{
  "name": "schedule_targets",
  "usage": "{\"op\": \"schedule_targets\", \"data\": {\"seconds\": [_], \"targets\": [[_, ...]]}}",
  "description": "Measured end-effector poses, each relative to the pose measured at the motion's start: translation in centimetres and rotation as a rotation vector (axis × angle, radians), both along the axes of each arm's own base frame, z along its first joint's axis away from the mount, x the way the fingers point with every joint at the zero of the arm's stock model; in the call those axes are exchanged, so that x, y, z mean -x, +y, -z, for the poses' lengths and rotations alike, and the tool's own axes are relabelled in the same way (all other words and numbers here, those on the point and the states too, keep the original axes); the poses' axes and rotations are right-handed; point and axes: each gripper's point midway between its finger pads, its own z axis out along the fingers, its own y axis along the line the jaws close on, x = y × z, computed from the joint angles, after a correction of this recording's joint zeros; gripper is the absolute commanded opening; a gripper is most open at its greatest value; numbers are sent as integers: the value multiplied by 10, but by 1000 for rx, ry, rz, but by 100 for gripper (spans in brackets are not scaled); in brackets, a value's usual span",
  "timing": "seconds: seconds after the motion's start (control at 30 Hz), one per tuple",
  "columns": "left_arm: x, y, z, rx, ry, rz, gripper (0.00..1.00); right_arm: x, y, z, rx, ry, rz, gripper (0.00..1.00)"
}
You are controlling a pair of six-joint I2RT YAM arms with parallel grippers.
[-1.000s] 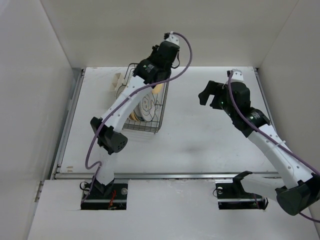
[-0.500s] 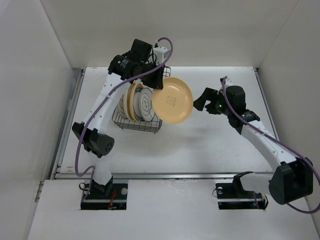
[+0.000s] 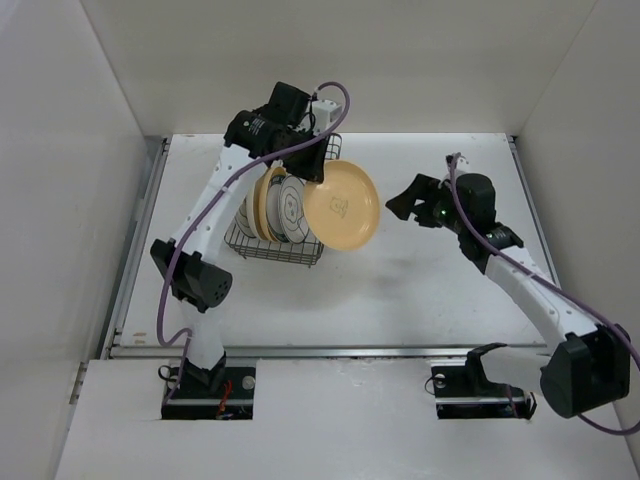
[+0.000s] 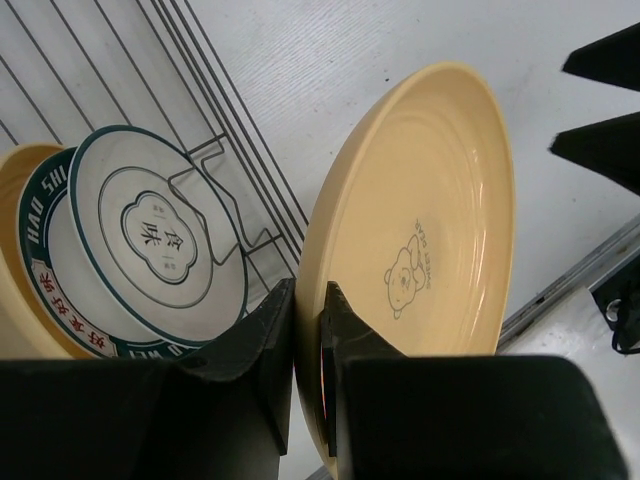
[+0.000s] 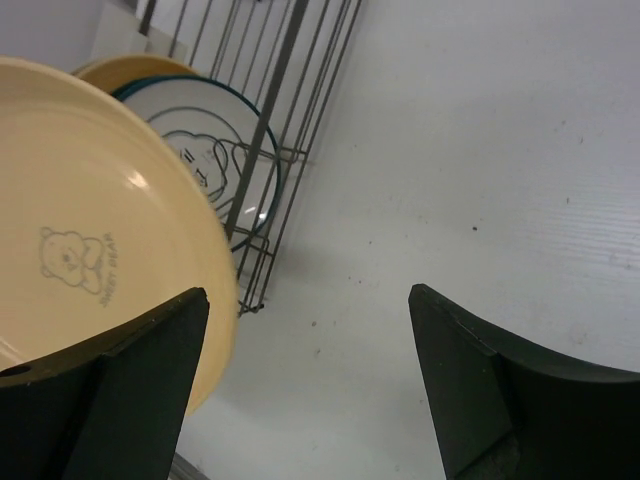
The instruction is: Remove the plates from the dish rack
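Note:
My left gripper (image 3: 308, 170) (image 4: 308, 300) is shut on the rim of a tan-yellow plate (image 3: 342, 206) (image 4: 420, 220) with a bear mark, held on edge in the air to the right of the dish rack (image 3: 320, 158). The rack still holds a white plate with a dark green rim (image 3: 290, 208) (image 4: 155, 235) and a tan plate (image 3: 264, 200) (image 4: 25, 250) behind it. My right gripper (image 3: 400, 203) (image 5: 310, 340) is open and empty, just right of the held plate (image 5: 90, 250), whose edge lies by its left finger (image 5: 130, 390).
The rack's wire wall and tines (image 4: 235, 215) (image 5: 290, 130) stand close behind the held plate. Bare white table (image 3: 420, 280) lies between the rack and the right arm. White walls enclose the table on three sides.
One second ago the left gripper was high above the rack. It has since lowered the tan plate a little. The right gripper has moved left toward the plate.

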Motion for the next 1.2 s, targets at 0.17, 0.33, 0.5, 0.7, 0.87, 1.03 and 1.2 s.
{"op": "schedule_targets", "data": {"seconds": [0.17, 0.33, 0.5, 0.7, 0.87, 1.03, 1.2], "targets": [[-2, 0, 2, -20, -8, -10, 0, 8, -2, -36, -18, -106, -9, 87], [-6, -5, 9, -14, 9, -2, 0, 6, 13, -33, -33, -101, -96, 84], [-1, -13, 10, 16, 36, 29, 0, -1, 26, 6, -32, 6, -159, 76], [4, -17, 9, 40, 52, 55, 0, 3, 41, 15, -78, 41, -249, 32], [2, -14, 9, 37, 46, 57, 16, 3, 47, 3, -130, 22, -268, 0], [-2, -10, 10, 13, 33, 29, 72, -4, 41, 5, -124, 38, -195, 0], [-12, 8, 4, -62, -32, -67, 100, -16, 20, -2, -140, 54, -14, 0]]}}
